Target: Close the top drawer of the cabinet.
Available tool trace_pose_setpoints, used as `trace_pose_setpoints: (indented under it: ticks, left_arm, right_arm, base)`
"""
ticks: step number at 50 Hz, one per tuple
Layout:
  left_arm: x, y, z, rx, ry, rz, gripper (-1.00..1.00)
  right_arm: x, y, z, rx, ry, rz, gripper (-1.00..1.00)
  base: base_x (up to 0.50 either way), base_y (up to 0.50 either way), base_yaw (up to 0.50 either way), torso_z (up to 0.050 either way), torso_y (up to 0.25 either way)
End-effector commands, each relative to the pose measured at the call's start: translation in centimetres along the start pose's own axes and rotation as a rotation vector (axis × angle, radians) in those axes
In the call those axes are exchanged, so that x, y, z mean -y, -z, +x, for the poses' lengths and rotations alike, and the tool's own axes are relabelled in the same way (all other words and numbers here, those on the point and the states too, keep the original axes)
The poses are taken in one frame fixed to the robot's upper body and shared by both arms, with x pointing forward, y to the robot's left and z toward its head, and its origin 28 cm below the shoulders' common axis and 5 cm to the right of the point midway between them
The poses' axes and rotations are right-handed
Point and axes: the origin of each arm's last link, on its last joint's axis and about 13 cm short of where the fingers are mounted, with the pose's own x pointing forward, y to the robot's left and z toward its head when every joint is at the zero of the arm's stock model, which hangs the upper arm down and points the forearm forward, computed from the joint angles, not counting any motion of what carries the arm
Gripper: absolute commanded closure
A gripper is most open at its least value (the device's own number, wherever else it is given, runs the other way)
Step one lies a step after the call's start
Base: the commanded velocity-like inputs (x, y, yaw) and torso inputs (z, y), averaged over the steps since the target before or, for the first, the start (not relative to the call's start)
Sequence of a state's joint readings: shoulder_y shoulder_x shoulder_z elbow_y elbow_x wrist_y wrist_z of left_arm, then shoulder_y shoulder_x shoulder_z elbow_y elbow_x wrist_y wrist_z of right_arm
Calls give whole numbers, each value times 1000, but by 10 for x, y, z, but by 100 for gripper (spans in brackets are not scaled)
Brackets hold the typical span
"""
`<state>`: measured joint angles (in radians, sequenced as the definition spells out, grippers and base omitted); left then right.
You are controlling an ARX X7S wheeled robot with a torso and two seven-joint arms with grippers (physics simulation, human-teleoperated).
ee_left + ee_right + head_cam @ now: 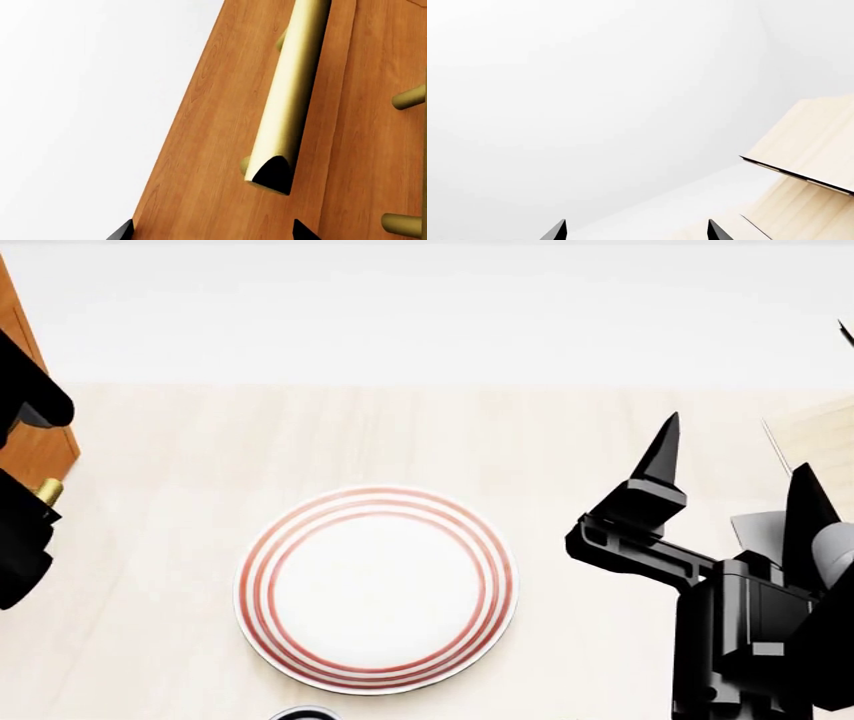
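Though unclasped, top drawer point(220, 130) before left jaws.

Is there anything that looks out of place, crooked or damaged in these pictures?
Nothing stands out. The plate lies flat and whole on the table, with no spill near it. On the cabinet the brass handle looks straight and intact. Whether the top drawer is shut cannot be told.

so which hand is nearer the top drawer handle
Left. The left hand is open right in front of the brass handle on the cabinet; the right hand is off toward the plywood rack.
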<state>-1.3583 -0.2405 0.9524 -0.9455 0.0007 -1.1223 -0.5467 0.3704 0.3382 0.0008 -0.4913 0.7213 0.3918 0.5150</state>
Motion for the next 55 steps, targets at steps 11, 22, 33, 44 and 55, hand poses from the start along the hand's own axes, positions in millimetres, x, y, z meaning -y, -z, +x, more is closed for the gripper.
trace_pose_setpoints:
  ticks: [11,22,33,44,55]
  left_arm:
    - [18,94,29,-392,92,172,-100]
    - [17,98,32,-361,6,356,-100]
    - [-4,97,40,-337,-134,600,-100]
    - [-17,95,42,-325,-288,776,-100]
    - [-6,103,35,-321,-342,877,-100]
  right_arm:
    - [2,-8,-9,8,-22,-9,-100]
    - [0,-10,-9,15,-25,-9,-100]
    - [-2,-9,-11,21,-28,-6,-100]
    - [-6,-10,-11,31,-24,0,-100]
    - [-6,-12,-12,37,-25,3,-100]
  base:
    - [-2,0,8,-1,0]
    - [-4,0,8,-1,1]
    - [-1,0,2,-1,1]
    - [0,0,0,0,2]
    - [0,0,0,0,2]
